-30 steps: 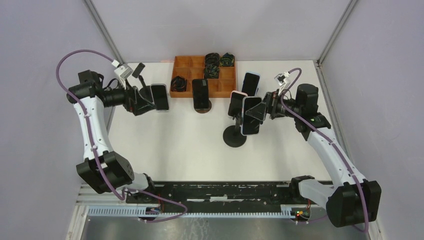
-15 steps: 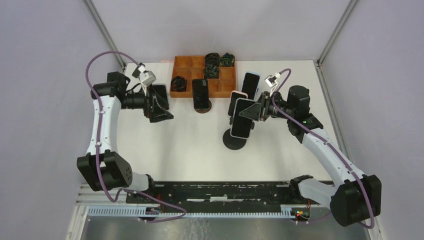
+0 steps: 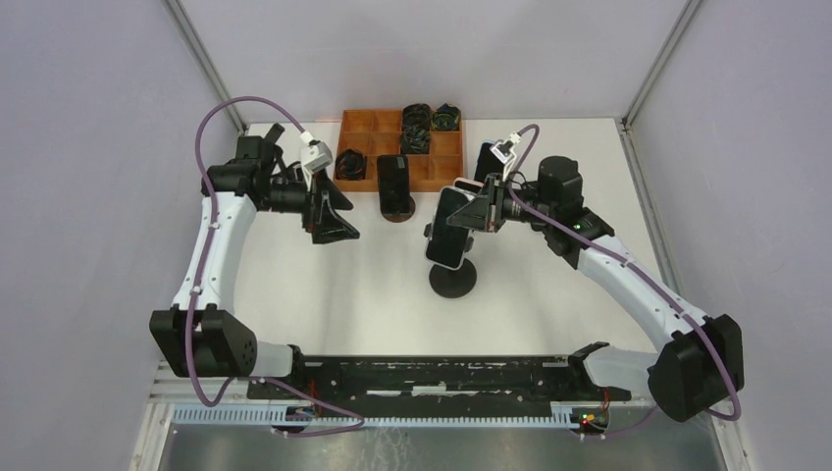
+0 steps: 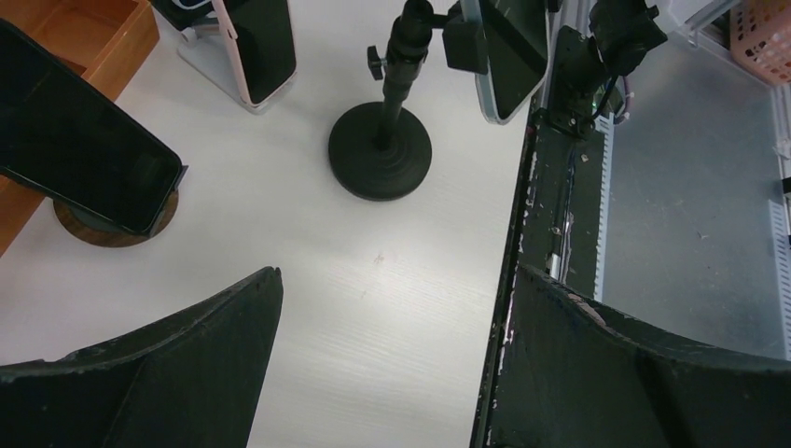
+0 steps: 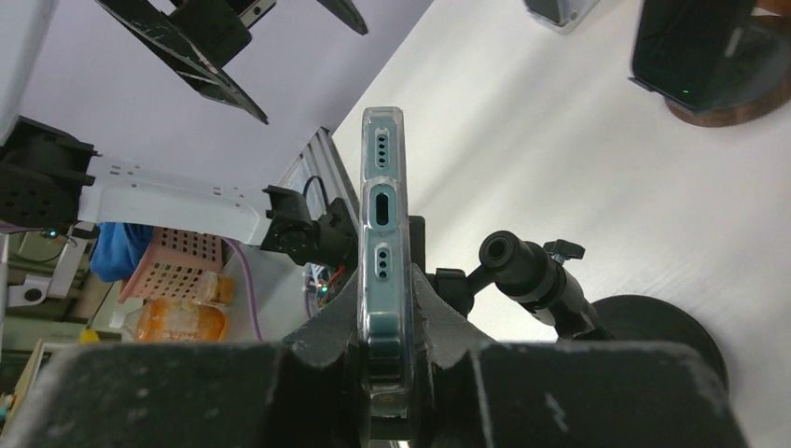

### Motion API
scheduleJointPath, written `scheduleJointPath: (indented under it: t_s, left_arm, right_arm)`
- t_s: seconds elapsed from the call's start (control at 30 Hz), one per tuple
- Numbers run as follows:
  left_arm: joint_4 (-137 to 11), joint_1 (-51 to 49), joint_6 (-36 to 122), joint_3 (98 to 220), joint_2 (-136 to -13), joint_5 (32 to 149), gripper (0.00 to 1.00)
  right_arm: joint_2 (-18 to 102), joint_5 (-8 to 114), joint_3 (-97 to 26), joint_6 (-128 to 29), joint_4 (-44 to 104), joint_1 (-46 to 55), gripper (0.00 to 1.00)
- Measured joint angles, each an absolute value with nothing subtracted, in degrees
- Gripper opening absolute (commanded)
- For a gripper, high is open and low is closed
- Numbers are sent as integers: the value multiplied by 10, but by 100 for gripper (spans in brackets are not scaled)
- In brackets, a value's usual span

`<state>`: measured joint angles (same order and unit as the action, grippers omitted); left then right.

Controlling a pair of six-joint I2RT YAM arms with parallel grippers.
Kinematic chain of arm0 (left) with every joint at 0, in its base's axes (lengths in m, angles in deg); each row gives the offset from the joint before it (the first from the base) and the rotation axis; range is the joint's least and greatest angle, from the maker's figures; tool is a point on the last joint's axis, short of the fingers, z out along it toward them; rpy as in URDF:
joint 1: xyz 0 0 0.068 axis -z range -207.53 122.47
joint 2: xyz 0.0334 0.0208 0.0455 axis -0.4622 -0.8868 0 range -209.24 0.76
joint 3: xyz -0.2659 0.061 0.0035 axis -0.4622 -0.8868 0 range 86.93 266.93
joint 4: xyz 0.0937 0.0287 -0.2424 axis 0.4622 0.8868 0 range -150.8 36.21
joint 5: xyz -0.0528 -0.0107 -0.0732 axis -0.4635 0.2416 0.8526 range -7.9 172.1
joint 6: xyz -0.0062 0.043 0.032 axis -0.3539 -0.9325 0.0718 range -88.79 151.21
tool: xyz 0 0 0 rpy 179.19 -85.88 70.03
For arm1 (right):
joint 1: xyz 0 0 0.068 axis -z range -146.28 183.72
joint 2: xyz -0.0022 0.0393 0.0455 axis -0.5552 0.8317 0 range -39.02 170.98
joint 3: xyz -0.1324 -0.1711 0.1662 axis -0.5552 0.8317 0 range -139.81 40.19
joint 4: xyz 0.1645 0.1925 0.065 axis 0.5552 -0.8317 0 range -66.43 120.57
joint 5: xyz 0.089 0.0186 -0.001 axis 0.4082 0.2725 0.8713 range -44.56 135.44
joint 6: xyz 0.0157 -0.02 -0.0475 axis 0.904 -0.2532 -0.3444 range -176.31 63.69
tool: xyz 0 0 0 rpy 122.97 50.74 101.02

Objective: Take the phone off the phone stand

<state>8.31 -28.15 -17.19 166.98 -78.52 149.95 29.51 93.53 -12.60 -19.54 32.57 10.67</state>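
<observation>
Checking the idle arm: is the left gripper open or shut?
Open. The left gripper fingers stand wide apart in its wrist view, table showing between them.

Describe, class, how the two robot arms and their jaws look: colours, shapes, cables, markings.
Both the left arm and right arm have white links between bulky black joints. A purple cable loops along each, ending at a small white camera block near the wrist. The jaws are matte black, broad, tapering wedges. No markings are readable.

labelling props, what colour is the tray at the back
Orange-brown. The tray shows best in the top external view.
</observation>
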Motion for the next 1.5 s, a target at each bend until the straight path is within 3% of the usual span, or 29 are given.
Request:
scheduleJointPath:
  t_s: [0.23,0.63,0.93,1.17,1.43,1.5]
  left_arm:
    - [119,-269,-199,1670,-784,1519,100]
    - [216,-230,-302,1670,-801,1580,93]
    - [222,-200,-321,1677,-831,1609,92]
    - [226,-159,-335,1676,-828,1609,74]
    - [228,-159,-344,1676,-834,1614,37]
    - [230,-159,-347,1676,-839,1616,19]
  right_arm:
    - [319,941,-178,-138,358,57,0]
    - [333,980,-198,41,587,32,0]
    - [376,979,-236,76,614,-24,0]
    - [405,974,-253,95,641,-38,0]
    - [417,962,-257,99,661,-46,0]
    - [417,958,-259,98,661,-50,0]
